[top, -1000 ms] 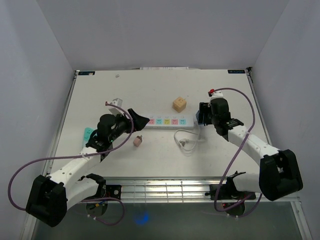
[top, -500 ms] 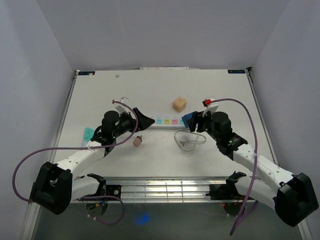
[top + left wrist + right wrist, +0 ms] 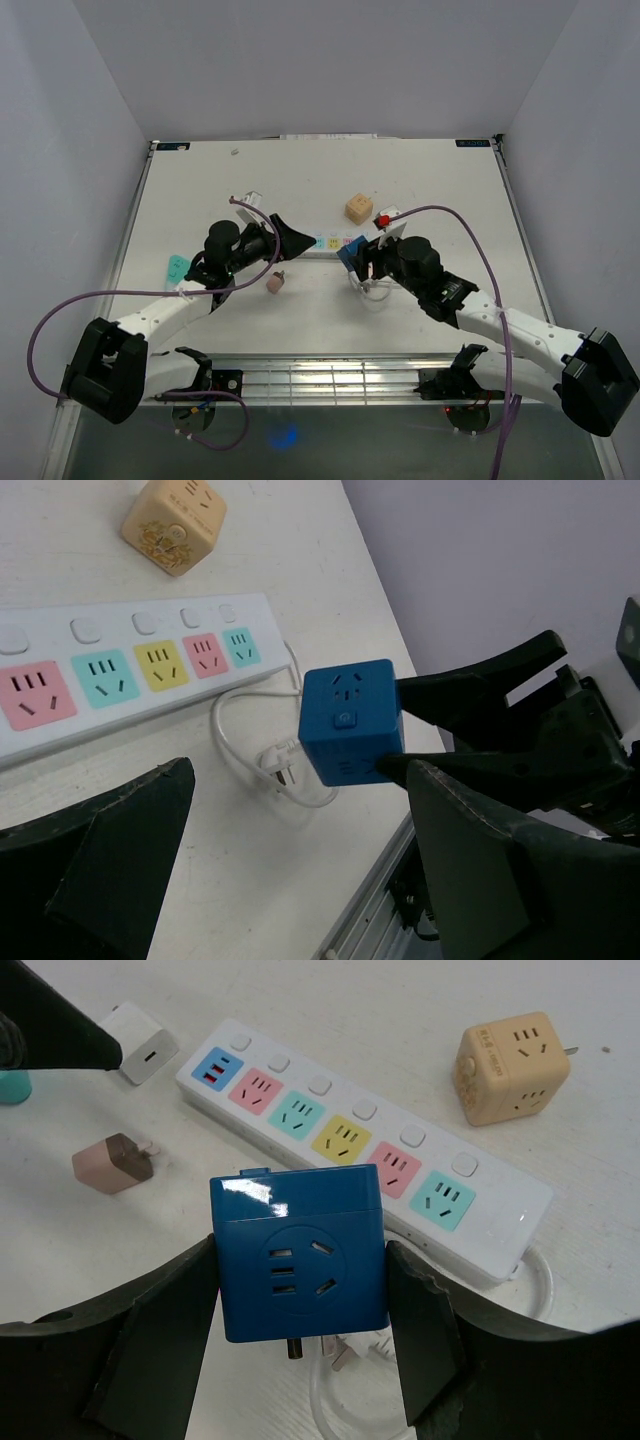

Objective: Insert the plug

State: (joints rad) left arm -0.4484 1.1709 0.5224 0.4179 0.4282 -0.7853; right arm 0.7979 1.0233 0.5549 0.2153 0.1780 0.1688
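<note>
My right gripper is shut on a blue cube plug adapter, with a metal pin showing at its lower side. It holds the cube above the table, just in front of the white power strip with coloured sockets. The strip also shows in the top view and in the left wrist view. My left gripper is open and empty at the strip's left end. In the left wrist view the blue cube hangs beyond its fingers.
A tan cube adapter sits behind the strip. A pink-brown adapter and a white adapter lie near the strip's left end. The strip's white cord and plug loop under the blue cube. A teal object lies at the left.
My right arm has carried the blue cube leftward from the strip's right end to in front of its middle. My left gripper has shifted slightly right, still open.
</note>
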